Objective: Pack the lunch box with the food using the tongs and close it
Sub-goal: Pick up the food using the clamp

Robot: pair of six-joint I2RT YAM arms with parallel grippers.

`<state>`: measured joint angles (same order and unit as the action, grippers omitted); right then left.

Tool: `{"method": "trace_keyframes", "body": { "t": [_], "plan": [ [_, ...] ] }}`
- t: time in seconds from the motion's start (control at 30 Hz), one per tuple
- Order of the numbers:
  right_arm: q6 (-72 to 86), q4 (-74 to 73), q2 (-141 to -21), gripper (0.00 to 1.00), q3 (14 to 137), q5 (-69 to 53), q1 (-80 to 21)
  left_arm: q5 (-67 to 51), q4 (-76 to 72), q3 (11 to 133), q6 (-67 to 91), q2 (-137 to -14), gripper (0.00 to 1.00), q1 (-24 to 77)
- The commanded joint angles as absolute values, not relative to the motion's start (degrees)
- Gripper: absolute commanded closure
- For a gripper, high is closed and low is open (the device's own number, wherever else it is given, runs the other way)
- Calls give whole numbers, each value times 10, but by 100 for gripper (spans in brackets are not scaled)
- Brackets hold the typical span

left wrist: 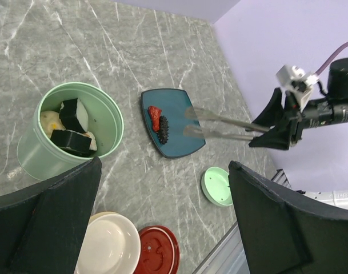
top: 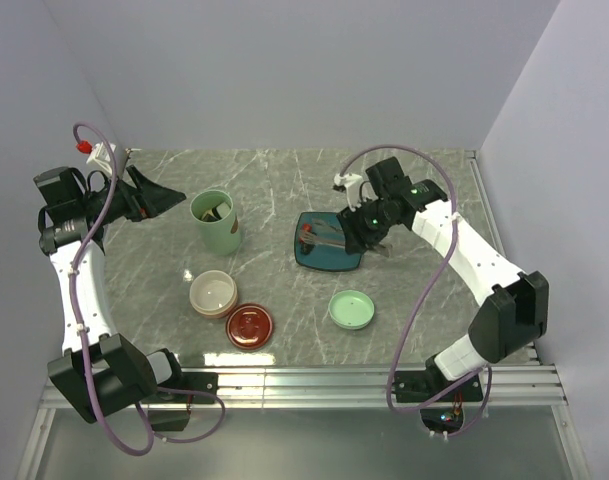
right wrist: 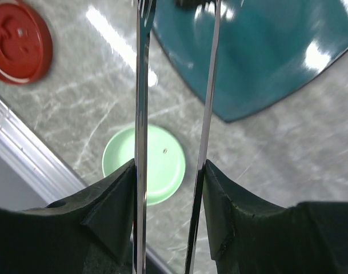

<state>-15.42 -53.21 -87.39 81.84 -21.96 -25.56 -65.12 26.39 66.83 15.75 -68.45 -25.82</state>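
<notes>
My two arms look alike: white shells on the long links, chunky black housings at the joints and bases. On my left arm [top: 81,290] a mauve cable [top: 75,132] runs along the links, and I can see a red cap [top: 84,147] beside a white bracket [top: 106,156]. My right arm [top: 474,255] carries the same mauve cable, plus small green lights [top: 416,187] on its black wrist. The left gripper [left wrist: 162,228] has broad matte-black wedge fingers. The right gripper [right wrist: 168,171] matches it, black and angular.

Right wrist view: tongs [right wrist: 141,114] run off bottom edge, joined end unseen; dark-red lid [right wrist: 16,41] clipped left; teal plate [right wrist: 265,57] cropped
</notes>
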Motion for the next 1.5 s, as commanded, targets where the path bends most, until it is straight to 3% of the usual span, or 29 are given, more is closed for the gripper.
{"method": "trace_keyframes", "body": {
  "t": [0.0, 0.77, 1.47],
  "plan": [
    [-135, -522, -832, 47, 789, -216, -251, -662, 257, 676, 149, -664, 0, -261],
    [-94, -442, -856, 45, 758, -38, -372, -656, 276, 668, 123, -661, 1, -262],
    [-135, -443, -828, 47, 703, 25, -335, -664, 256, 661, 142, -659, 1, -264]
  ]
}}
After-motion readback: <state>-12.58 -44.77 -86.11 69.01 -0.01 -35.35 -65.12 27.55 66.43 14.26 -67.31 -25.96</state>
